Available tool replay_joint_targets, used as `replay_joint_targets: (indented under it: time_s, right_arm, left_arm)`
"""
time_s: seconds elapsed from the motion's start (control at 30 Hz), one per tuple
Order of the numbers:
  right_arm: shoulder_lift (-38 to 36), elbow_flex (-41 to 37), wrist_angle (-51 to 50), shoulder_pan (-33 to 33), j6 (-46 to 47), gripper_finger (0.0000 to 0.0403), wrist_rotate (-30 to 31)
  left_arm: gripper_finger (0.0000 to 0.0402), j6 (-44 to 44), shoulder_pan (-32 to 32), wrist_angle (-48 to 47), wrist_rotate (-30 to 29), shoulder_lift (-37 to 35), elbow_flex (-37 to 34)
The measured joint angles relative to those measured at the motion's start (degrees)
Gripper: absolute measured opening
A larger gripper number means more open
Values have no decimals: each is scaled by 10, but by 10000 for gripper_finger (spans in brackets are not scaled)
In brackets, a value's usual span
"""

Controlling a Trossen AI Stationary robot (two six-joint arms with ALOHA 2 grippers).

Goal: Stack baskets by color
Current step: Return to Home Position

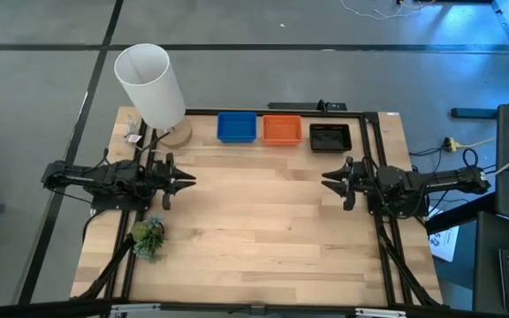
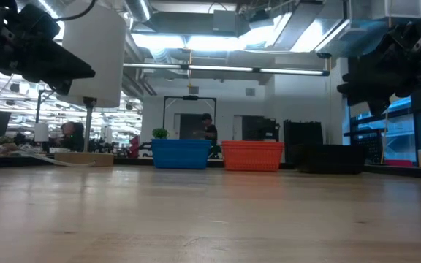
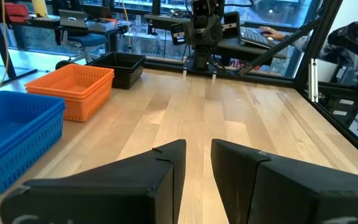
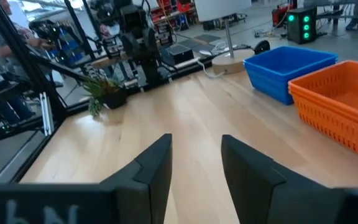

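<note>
Front-left corner of table (image 1: 263, 238): small green plant (image 1: 148, 237), clear of everything. Mid-table: left gripper (image 1: 190, 180) at the left side, right gripper (image 1: 327, 179) at the right side, tips pointed at each other across bare wood, well apart. Left wrist view: fingers (image 3: 166, 171) parted by a narrow slit, nothing between them. Right wrist view: fingers (image 4: 154, 165) parted a little wider, also empty. Both raised off the board per low view. Far edge: three piles in one row, blue stack (image 1: 237, 127), orange stack (image 1: 282, 130), black stack (image 1: 330, 137), just beside one another, not touching as far as I can tell; each with its long axis along the far edge. Nested rims show on the orange pile; layer count in the black pile cannot be read. Key relation: the row lies off to the far side of both jaws, not on the line between them; blue is nearer the left arm, black nearer the right, orange between. Judgement: sorting looks finished, only the retreat to rest remains, and the path needs no pass over the piles. Beyond, at the far-left corner: white cylinder (image 1: 150, 86).
</note>
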Motion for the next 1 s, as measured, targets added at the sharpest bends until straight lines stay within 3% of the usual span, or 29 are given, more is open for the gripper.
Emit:
replay_joint_targets:
  time_s: [0.43,1.0]
  right_arm:
    - [-46,0,1,0,0,139,0]
    - [-47,0,1,0,0,139,0]
  left_arm:
    - [69,0,0,0,0,0,0]
    - [69,0,0,0,0,0,0]
